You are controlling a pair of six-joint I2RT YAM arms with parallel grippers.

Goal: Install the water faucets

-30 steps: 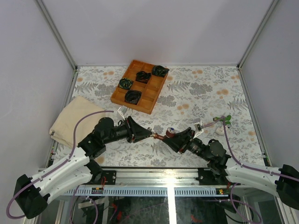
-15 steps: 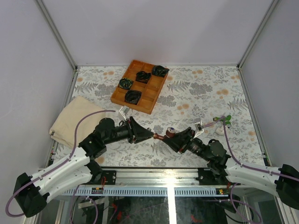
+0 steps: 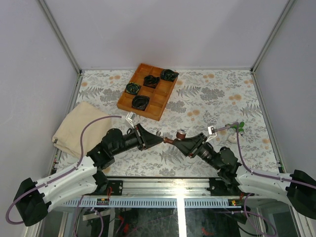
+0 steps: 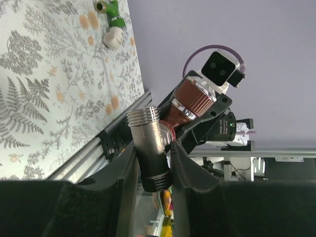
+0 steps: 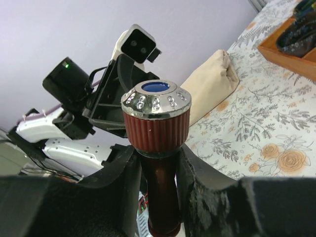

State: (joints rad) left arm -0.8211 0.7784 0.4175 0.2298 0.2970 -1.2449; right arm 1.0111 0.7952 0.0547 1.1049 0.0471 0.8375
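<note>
Red-brown faucet (image 3: 173, 141) in the right hand, silver threaded pipe piece in the left; one green faucet (image 3: 240, 126).

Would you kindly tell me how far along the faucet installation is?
Nothing looks installed yet. In hand: the red-brown faucet, right claw below its knob; left claw on a silver threaded pipe piece. Remaining: the green faucet, lying loose beside the white piece.

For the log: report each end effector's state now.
Left end effector: closed on a silver threaded pipe piece.
Right end effector: closed on the red-brown faucet's stem.
</note>
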